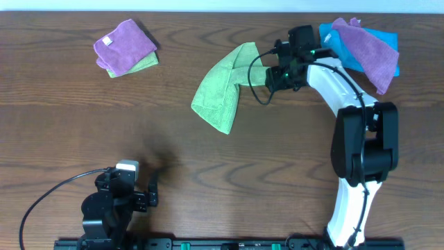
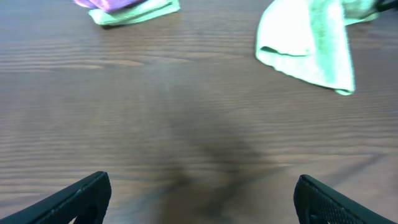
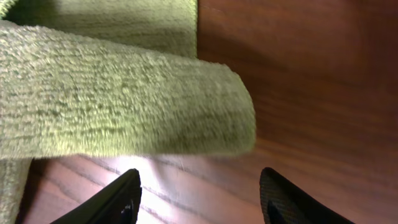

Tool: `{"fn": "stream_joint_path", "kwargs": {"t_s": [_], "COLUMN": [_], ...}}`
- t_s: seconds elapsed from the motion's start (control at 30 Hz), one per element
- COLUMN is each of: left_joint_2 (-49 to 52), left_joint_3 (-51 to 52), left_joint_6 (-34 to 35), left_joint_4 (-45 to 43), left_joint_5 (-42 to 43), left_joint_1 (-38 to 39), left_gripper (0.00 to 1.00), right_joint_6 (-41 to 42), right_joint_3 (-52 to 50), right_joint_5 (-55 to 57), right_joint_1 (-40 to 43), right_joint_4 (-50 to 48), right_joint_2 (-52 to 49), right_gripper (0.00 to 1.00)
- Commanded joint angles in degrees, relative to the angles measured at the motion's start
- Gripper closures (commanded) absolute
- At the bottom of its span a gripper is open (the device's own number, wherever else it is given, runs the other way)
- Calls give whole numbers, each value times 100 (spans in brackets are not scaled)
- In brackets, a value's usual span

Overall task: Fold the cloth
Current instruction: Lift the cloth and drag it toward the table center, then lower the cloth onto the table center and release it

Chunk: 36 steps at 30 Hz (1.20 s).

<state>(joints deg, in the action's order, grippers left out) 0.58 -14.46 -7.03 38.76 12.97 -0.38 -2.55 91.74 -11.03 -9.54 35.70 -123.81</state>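
The right arm (image 1: 349,97) has smooth white curved shells joined by bulky black joint housings, and its black wrist block shows small green lights (image 1: 286,69). A thin black cable (image 1: 255,87) loops beside that wrist. The left arm (image 1: 109,205) is all black, capped by a small grey box (image 1: 127,167), with a black lead (image 1: 48,191) trailing from it. Both arms' jaws are matte black and tapered.

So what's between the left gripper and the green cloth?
Nothing: only bare wooden table lies between the left gripper and the lime-green cloth, seen in the left wrist view.
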Motion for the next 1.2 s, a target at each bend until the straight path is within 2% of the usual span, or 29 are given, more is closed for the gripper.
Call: {"fn": "stream_joint_path", "kwargs": {"t_s": [0.0, 0.23, 0.5, 0.7, 0.9, 1.17], "left_joint_2": [-35, -35, -35, -37, -20, 680], "left_joint_3": [26, 26, 26, 26, 24, -269], "left_joint_6": [466, 597, 599, 651, 1399, 2236], "left_joint_4": [-24, -24, -26, -57, -177, -417], "left_joint_5": [514, 704, 817, 734, 763, 765], "left_joint_1": [-31, -31, -31, -35, -35, -35], "left_gripper": [5, 5, 5, 5, 5, 5], "right_joint_6": [-382, -785, -960, -1150, -1121, -809], "right_joint_3": [-203, -315, -317, -317, -315, -315], "right_joint_5": [-278, -278, -501, -765, -813, -898], "right_joint_1": [33, 105, 186, 186, 184, 160], "right_joint_4": [-308, -946, -1088, -1108, -909, 256], "right_joint_2": [-103, -153, -553, -737, -708, -114], "right_gripper": [40, 41, 41, 58, 98, 98]}}
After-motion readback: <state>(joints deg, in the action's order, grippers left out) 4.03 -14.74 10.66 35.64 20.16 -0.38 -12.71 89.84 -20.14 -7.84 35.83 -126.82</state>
